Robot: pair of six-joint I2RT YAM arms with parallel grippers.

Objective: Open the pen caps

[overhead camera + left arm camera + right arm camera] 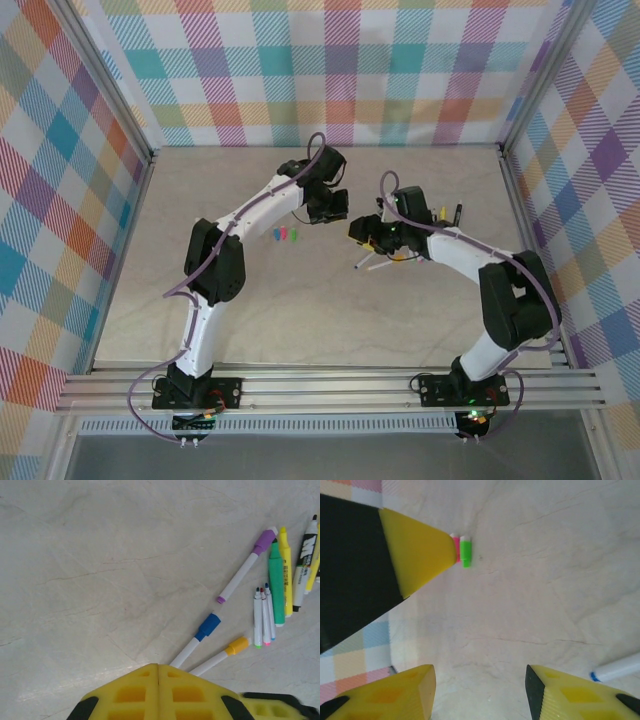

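Note:
Three loose pen caps lie together on the table: blue [277,236], pink [285,235] and green [294,236]. The right wrist view has the pink cap [454,547] and green cap [465,551] side by side, right at the tip of my left gripper's yellow finger [417,555]. My left gripper [159,667] is shut with nothing between its fingers. Just beyond it lie white pens with a blue cap [208,625], an orange cap [237,645] and a purple cap [265,541]. My right gripper [480,690] hangs open over bare table.
More pens lie in a row: three slim uncapped ones [264,617], a green highlighter [276,577], a yellow highlighter [286,570] and a black-and-white marker [305,562]. A white pen [620,667] lies right of my right gripper. Checked walls [330,70] surround the table.

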